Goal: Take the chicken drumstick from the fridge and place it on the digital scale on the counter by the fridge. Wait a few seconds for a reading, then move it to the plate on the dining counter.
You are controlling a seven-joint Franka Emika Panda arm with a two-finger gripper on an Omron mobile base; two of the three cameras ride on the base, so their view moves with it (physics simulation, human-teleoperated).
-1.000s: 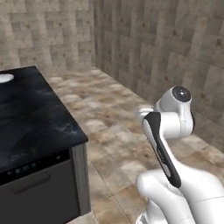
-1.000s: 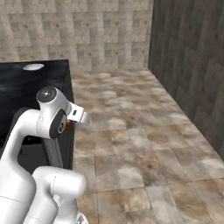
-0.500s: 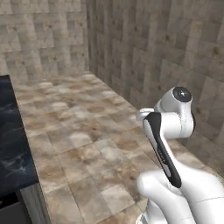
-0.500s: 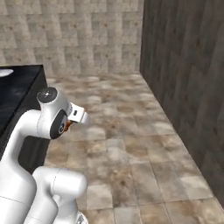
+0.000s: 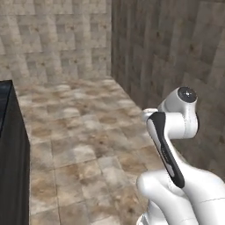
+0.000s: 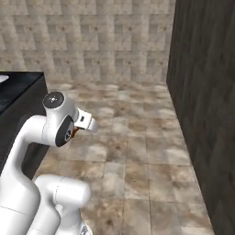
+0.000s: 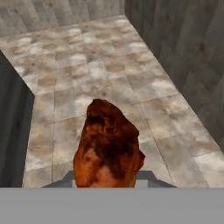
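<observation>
The chicken drumstick point(image 7: 108, 146), orange-brown with dark charred patches, stands close up in the hand view, and my gripper point(image 7: 107, 180) is shut on its lower end. Its fingertips are hidden behind the meat. From the right base view, a sliver of the drumstick point(image 6: 73, 133) peeks out beside my folded arm, where the gripper point(image 6: 76, 131) hangs above the floor. The dining counter point(image 6: 20, 87), black with white veins, lies to the left. A white sliver at its far edge looks like the plate point(image 6: 2, 79). The fridge and the digital scale are out of view.
Mottled stone floor tiles point(image 5: 88, 132) stretch ahead to stone-tiled walls point(image 5: 57, 39). A tall dark stone-tiled wall point(image 6: 206, 114) closes off the right side. The dark side of the counter point(image 5: 13, 167) stands along the left of the left base view.
As the base moves, the counter has drifted toward the left edge. The drumstick stays held and the arm keeps its folded pose.
</observation>
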